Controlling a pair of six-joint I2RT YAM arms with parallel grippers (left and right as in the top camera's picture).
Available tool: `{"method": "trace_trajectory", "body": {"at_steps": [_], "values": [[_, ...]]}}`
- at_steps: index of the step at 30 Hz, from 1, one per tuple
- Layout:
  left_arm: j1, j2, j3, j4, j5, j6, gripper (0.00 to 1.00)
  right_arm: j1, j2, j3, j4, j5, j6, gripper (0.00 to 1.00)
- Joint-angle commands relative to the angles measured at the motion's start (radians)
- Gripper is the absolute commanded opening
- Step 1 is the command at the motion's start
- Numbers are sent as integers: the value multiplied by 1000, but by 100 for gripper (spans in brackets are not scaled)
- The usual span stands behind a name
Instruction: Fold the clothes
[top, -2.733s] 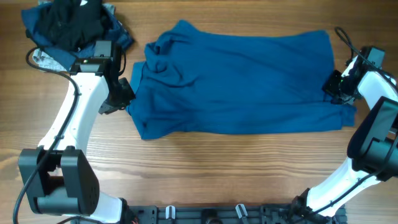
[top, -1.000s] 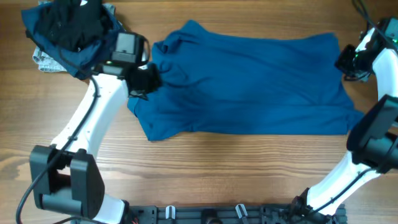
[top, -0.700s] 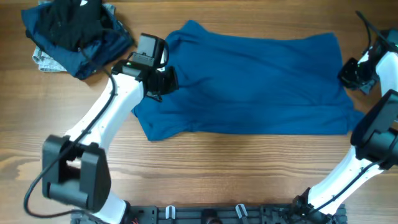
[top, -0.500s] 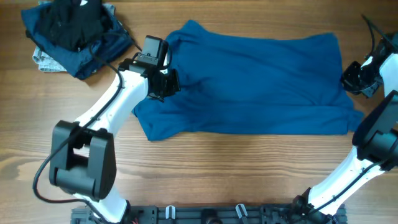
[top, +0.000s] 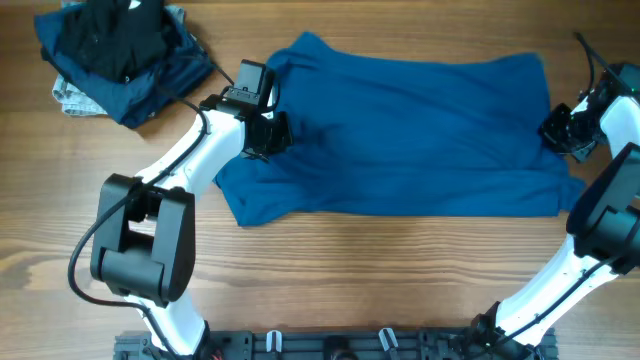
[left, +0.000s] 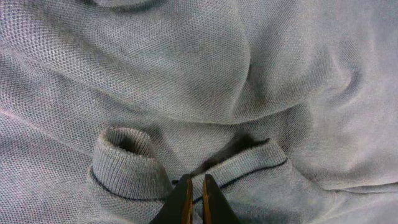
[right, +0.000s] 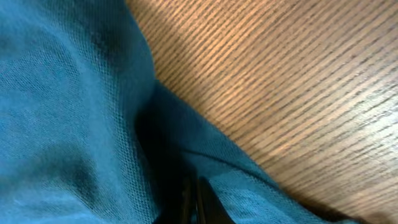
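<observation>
**Both grippers closed on opposite ends of the spread shirt**

Overhead view: the blue shirt (top: 400, 130) lies spread across the middle of the wooden table (top: 350, 290), its long axis running from 9 to 3 o'clock. A heap of dark clothes (top: 120, 45) sits apart from it, toward 10 o'clock.

The left gripper (top: 268, 132) rests on the shirt's 9 o'clock end. In the left wrist view its fingers stand almost together, with only a thin slit between them, and pinch the cloth at a ribbed band (left: 249, 163) that curls up to either side.

The right gripper (top: 558, 130) sits at the shirt's 3 o'clock edge. In the right wrist view its dark fingers are pressed narrow into a shadowed fold of the fabric – the hem runs just beside them, with bare wood beyond it toward 2 o'clock.
</observation>
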Motion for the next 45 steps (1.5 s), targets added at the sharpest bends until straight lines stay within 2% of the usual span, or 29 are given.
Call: {"method": "trace_trajectory", "body": {"at_steps": [1, 7, 14, 16, 22, 30, 32, 36, 39, 45], "values": [[-1, 15, 15, 4, 8, -2, 8, 2, 49, -16, 27, -38, 27, 4], [-1, 15, 15, 0, 8, -2, 8, 2, 111, -16, 55, -19, 43, 4], [-1, 15, 15, -5, 8, -2, 9, 1, 120, -15, 81, 303, 85, 4], [-1, 15, 15, -5, 6, -2, 8, 1, 120, -15, 95, 334, 93, 4], [6, 15, 15, -19, -106, -3, 9, 2, 119, 2, 102, 399, 117, 4], [72, 13, 22, -45, -254, -32, 5, 2, 109, 99, -17, 410, 137, 4], [76, 7, 41, -73, -253, -32, 4, 2, 90, 123, -47, 407, 145, 4], [27, -40, 88, -69, -139, 32, 4, 18, 13, 128, -49, 347, 109, 4], [-46, -48, 98, 1, -65, 31, 6, 35, -6, 128, -45, 287, 90, 4], [-83, 63, 98, 90, -59, 27, 10, 84, -6, 126, -48, 227, 90, 4]]}}
